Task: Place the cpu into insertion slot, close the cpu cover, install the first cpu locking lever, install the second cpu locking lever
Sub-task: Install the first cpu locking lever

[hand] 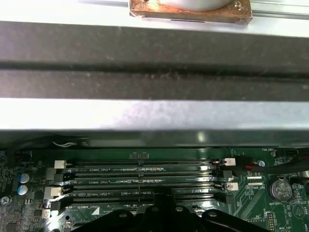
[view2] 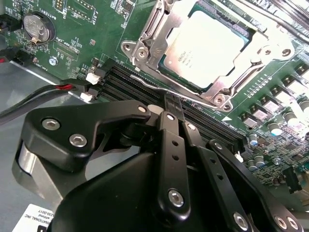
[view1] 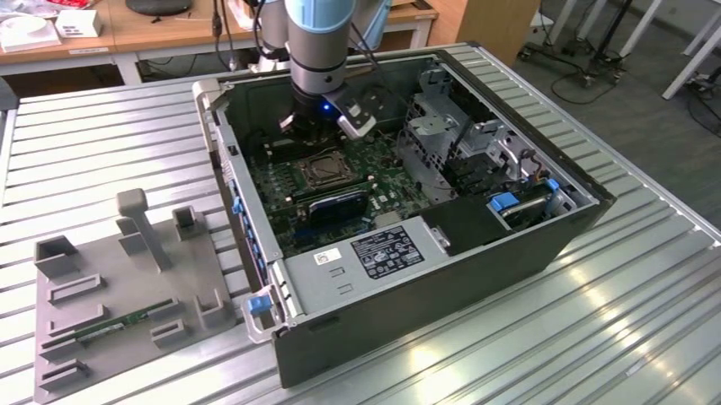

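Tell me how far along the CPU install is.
Done: the cpu is seated, with the cover down around it. In hand: the gripper, fingers together, has its tips at the lever along the socket's edge. Left: neither lever can be confirmed latched from these views.

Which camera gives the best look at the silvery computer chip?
The second wrist view. There the chip sits large and close, its pale metal top framed by the metal cover. The exterior view shows the chip as a tiny square. The first wrist view looks at long memory slots.
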